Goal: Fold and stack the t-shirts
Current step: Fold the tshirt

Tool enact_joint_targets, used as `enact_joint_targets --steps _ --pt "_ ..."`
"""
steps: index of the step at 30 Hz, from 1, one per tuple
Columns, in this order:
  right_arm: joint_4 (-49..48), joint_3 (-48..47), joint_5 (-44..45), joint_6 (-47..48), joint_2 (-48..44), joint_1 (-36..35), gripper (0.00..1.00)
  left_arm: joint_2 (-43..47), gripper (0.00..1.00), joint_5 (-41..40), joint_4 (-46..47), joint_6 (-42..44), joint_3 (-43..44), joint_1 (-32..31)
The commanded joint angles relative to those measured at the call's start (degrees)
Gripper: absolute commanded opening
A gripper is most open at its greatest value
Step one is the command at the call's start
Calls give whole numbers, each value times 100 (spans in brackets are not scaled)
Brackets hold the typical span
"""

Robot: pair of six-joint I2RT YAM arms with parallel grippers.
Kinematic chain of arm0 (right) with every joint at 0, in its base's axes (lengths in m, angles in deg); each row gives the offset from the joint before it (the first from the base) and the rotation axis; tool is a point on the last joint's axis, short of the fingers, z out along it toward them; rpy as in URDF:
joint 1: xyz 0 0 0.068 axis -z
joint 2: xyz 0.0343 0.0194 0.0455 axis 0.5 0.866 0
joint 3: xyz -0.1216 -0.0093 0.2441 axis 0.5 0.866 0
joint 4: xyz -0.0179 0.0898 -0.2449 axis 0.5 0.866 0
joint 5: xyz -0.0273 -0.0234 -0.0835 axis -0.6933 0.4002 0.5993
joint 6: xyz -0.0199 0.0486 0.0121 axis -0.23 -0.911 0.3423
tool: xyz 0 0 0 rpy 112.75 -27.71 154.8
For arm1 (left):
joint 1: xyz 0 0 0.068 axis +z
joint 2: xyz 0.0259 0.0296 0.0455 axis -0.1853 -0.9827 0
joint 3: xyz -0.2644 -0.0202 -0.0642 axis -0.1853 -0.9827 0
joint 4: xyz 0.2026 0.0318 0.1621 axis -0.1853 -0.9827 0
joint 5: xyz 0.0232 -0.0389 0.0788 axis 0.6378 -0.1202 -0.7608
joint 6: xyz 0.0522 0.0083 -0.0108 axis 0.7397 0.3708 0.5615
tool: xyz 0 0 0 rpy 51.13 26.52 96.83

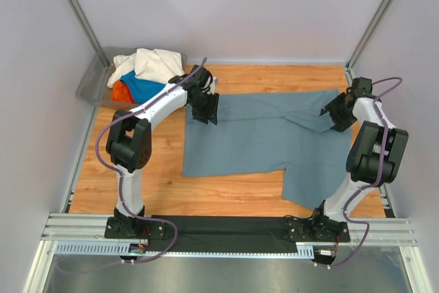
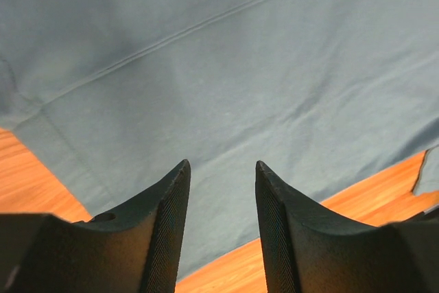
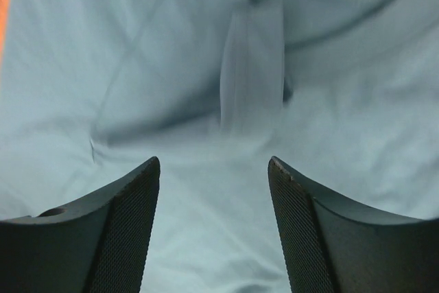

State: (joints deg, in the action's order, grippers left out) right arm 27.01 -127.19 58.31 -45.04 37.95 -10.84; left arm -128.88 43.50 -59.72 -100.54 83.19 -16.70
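The large slate grey-blue t-shirt lies spread flat on the wooden table, one sleeve reaching toward the near right. It fills the left wrist view and the right wrist view. My left gripper is open and empty, above the shirt's far left edge. My right gripper is open and empty, above the shirt's far right part, where a fold of cloth is raised. Cream-white, bright blue and red-orange t-shirts lie heaped at the back left.
The heaped shirts sit in a grey plastic bin at the far left corner. Bare wood shows left of and in front of the grey-blue shirt. White walls and metal posts close in the table; a rail with the arm bases runs along the near edge.
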Motion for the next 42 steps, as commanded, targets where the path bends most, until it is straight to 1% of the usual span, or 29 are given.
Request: enact_joint_targets --steps 1,2,3,4,5,7,11,18,21,22,24,25,28,30,31,32,34,37,38,40,41,42 --pt "-274 587 189 457 -814 -123 65 204 50 92 -91 43 291 -180" --pt "-292 737 206 483 -894 -114 61 239 50 100 -74 61 256 -206" --pt "-509 1156 198 510 -990 -123 58 309 50 92 -56 70 204 -224" --pt "-677 1334 15 553 -1104 -123 54 336 50 100 -21 87 107 -233" --pt "-957 1501 -117 580 -1097 -123 52 362 50 109 -3 96 72 -233" --pt "-1143 1608 -250 598 -922 -132 50 371 50 83 -73 157 62 -233" --pt "-1249 1389 -277 668 -587 -149 45 467 50 65 -162 201 80 -233" --pt "-1320 1327 -242 616 -236 -228 44 547 50 -31 -135 245 1 -224" --pt "-1320 1257 -215 580 -191 -272 36 547 50 -84 -126 254 1 -224" --pt "-1329 1239 -207 571 -217 -281 31 555 50 -101 -109 254 10 -224" --pt "-1294 1116 -102 563 -235 -272 29 538 50 -145 -91 272 27 -224" --pt "-1172 968 -66 563 -209 -281 26 512 50 -146 -91 280 54 -224" --pt "-978 730 13 571 18 -272 15 442 50 -119 -109 272 132 -216" --pt "-977 651 -39 528 124 -272 12 424 50 -67 -109 263 150 -216" --pt "-969 624 -48 440 151 -272 2 415 50 -58 -109 263 150 -216" --pt "-908 589 -48 361 169 -281 0 424 50 -66 -109 272 150 -216" --pt "-924 492 -224 203 187 -290 0 424 50 -84 -109 281 150 -216" --pt "-705 220 -496 -499 204 -299 0 433 50 -32 -109 298 194 -216" --pt "-722 159 -575 -971 204 -307 0 398 50 -5 -83 316 203 -216" --pt "-774 -51 -724 -1605 283 -307 0 371 50 108 23 324 177 -224" --pt "-819 -123 -864 -2200 431 -316 0 327 50 135 136 281 142 -224" --pt "-810 -236 -874 -2467 520 -307 0 310 50 170 172 272 142 -224"
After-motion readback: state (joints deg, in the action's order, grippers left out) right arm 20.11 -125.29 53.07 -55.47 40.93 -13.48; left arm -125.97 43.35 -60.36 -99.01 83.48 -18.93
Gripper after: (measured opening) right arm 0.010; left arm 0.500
